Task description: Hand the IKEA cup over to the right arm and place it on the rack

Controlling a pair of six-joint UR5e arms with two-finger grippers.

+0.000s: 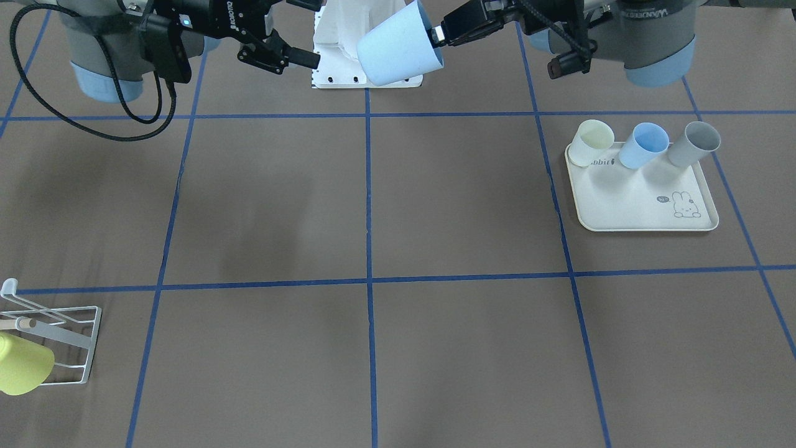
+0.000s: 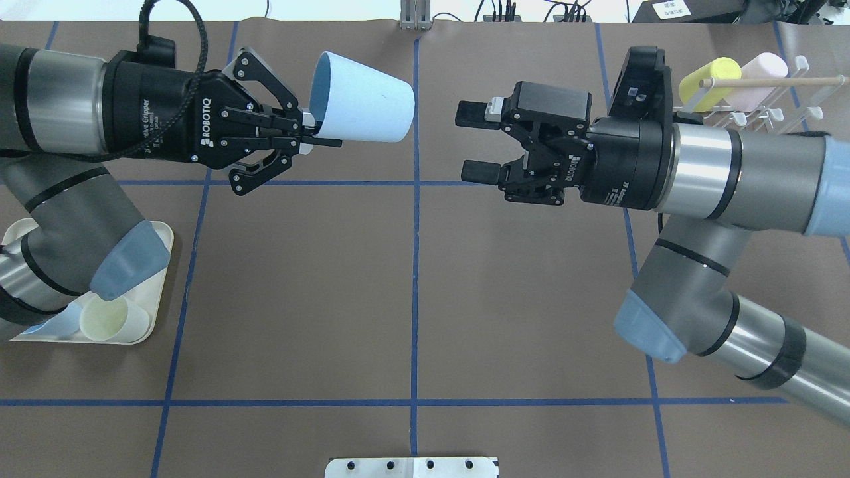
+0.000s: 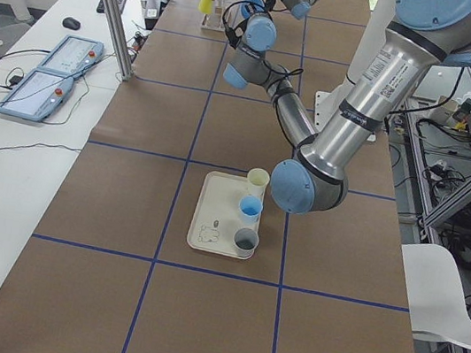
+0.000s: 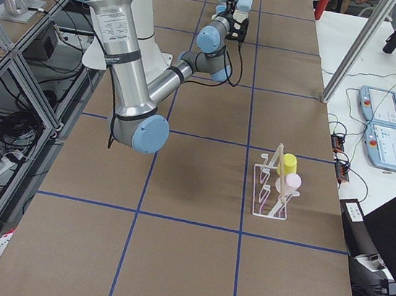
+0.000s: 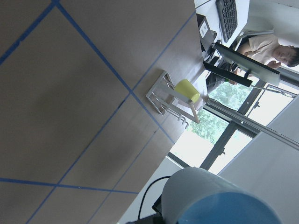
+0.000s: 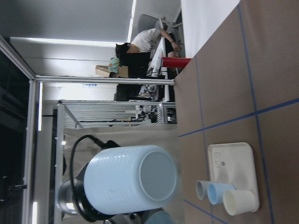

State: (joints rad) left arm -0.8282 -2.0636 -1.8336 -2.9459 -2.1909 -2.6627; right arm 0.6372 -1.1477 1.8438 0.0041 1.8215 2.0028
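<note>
- The left gripper [image 2: 317, 136] pinches the light-blue tapered plastic cup [image 2: 362, 106] by its rim. The jaws are nearly together on the cup wall, with one finger inside the mouth and one outside.
- The cup is in the air above the brown paper-covered table with blue tape lines [image 2: 299, 299], lying on its side. Its mouth faces the left gripper and its closed base faces the right gripper [image 2: 471, 143].
- In the overhead view the cup sits just left of the table's centre tape line.
- The right gripper's jaws are spread wide and hold nothing. It points at the cup base and is clear of it, with a gap between the fingertips and the base.
- In the right wrist view the cup base [image 6: 156, 175] faces the camera, left of centre.
- The cup base lines up nearer the right gripper's upper finger [image 2: 473, 111] in the overhead view, not centred between the jaws.
- The small white wire-frame rack [image 2: 750, 116] stands by the table's far right corner. A yellow-green cup [image 2: 710, 73] and a pale pink cup [image 2: 760, 68] are on it.
- The cream rectangular tray with a rabbit print [image 1: 640, 214] lies toward the table's left edge.
- A cream cup [image 1: 591, 143], a blue cup [image 1: 643, 144] and a grey cup [image 1: 693, 144] stand in a row along the tray's robot-side edge.
</note>
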